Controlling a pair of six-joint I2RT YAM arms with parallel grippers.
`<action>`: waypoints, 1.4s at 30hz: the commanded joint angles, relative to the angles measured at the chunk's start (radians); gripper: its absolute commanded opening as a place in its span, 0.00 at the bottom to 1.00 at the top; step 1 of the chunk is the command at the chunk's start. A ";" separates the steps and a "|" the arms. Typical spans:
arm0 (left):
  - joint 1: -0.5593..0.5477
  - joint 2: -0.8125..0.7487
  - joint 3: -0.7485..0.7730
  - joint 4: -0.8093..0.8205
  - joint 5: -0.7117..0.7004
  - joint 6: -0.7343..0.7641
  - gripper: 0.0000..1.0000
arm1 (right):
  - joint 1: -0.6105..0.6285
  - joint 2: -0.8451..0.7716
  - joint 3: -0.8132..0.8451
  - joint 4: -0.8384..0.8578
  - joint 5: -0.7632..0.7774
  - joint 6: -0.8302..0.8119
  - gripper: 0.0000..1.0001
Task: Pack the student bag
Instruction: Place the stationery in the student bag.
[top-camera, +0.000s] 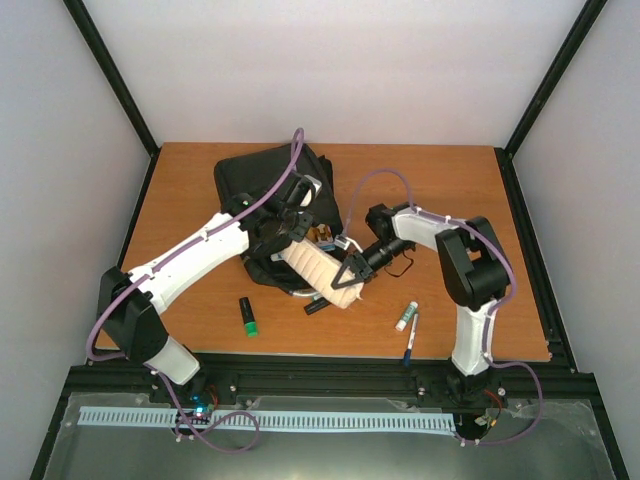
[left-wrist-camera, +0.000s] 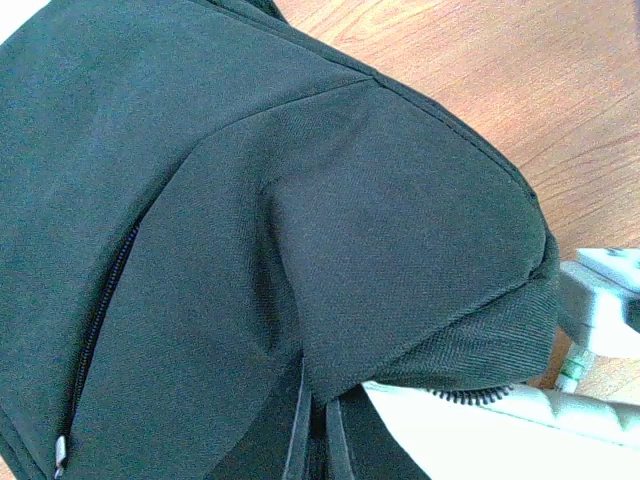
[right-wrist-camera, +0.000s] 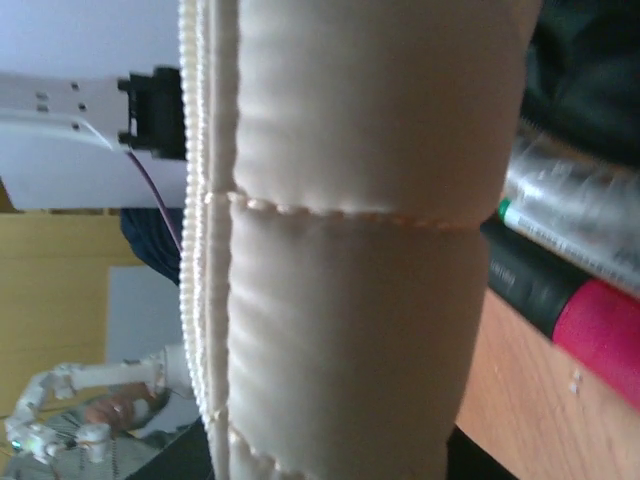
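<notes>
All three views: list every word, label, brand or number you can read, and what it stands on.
No readable text in any view.
On the white marker: too small to read.
On the black-and-green marker: too small to read.
On the backpack and the pencil pouch: no print visible.

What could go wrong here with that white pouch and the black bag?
The right fingers pinch the pencil pouch near one end, so it might slip or sag. The left fingers seem to hold up fabric of the student bag; if it slips, the opening could close. The black marker beside the pouch might get knocked away.
</notes>
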 joint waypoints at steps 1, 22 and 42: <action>0.001 -0.050 0.044 0.067 0.030 -0.023 0.01 | 0.004 0.084 0.098 0.074 -0.143 0.118 0.25; 0.000 -0.067 0.013 0.110 0.066 -0.024 0.01 | 0.099 0.473 0.526 0.093 -0.282 0.310 0.62; -0.014 -0.050 0.007 0.072 0.022 0.071 0.01 | -0.009 0.053 0.211 0.291 0.227 0.252 0.85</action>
